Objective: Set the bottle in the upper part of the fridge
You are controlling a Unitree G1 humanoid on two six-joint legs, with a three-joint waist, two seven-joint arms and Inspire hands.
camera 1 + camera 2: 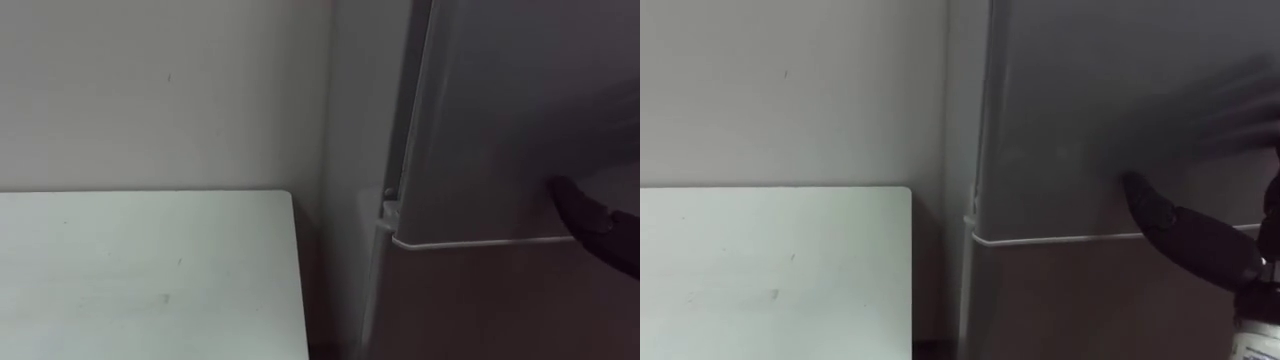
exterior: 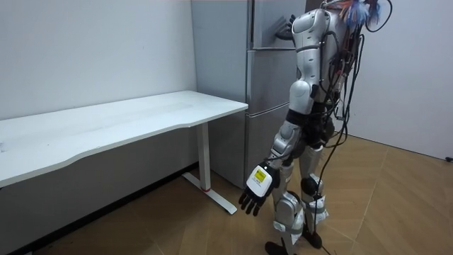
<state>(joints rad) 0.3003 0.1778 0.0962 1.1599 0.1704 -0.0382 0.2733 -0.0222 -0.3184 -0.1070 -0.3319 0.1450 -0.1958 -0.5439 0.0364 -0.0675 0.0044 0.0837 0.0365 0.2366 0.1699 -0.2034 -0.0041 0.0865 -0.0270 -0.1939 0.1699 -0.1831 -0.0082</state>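
In front of the grey fridge (image 2: pixel 265 85), at the end of the white table (image 1: pixel 150 270), the robot is seen standing upright on the wooden floor (image 2: pixel 396 198), turned toward the fridge, with the table on its left. The right hand (image 1: pixel 1185 240) is raised to the upper door (image 1: pixel 500 120) and is laid against the door's face just above the pale seam that parts it from the lower door (image 1: pixel 480 300). The hand is seen as a dark, partly blurred shape, but it is open, and the door is not gripped but merely touched. A narrow dark strip is seen along the upper door's left edge, beside the fridge's side wall; whether the door is ajar or closed cannot be told.

The left hand (image 2: pixel 255 191) is hung low beside the left leg, near the table's foot, with its fingers loose and pointing down, and nothing is held in it.

The place of the bottle cannot be told from these views. The fridge is set close against the plain pale wall (image 1: pixel 150 90), and the table's end is seen just beside the fridge's side, with a dark gap between them
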